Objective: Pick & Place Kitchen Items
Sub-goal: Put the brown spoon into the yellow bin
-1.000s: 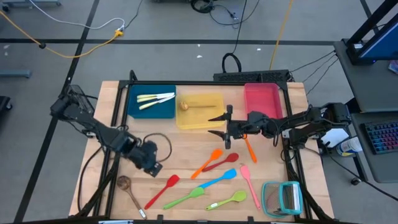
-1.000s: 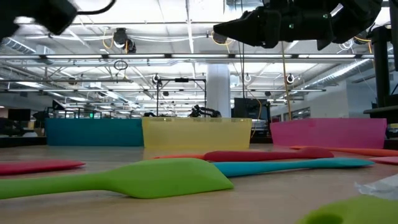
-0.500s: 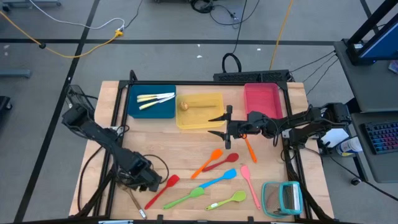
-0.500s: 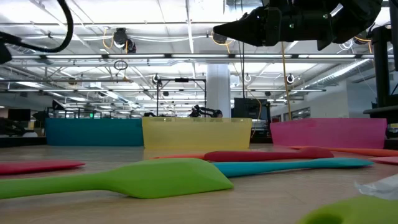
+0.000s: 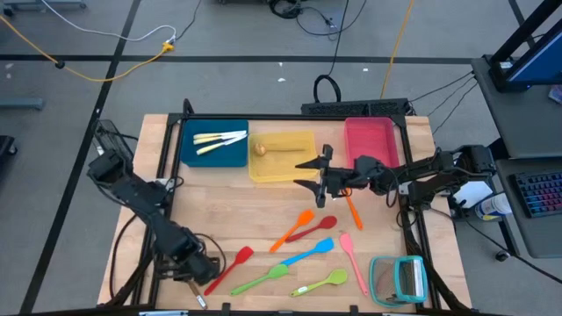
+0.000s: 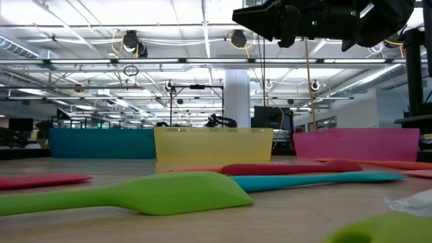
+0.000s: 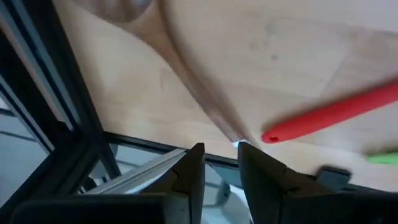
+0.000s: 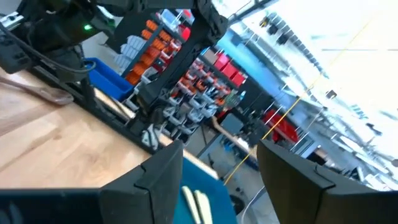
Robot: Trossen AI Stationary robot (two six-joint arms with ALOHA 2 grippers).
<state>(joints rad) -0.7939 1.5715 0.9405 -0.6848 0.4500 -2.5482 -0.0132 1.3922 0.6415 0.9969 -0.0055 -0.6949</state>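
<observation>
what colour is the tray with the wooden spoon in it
Yellow: the tray holding the wooden spoon shows best in the high view.

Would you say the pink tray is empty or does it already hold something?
Empty, as far as shows: in the high view the pink tray has a bare floor, while the blue tray holds pale cutlery and the yellow tray a wooden spoon.

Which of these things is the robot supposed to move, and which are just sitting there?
For the job:
- wooden spoon
- red spatula
- green spatula
- blue spatula
- pink spatula

Just there:
- teal-framed rack
- black cable
</observation>
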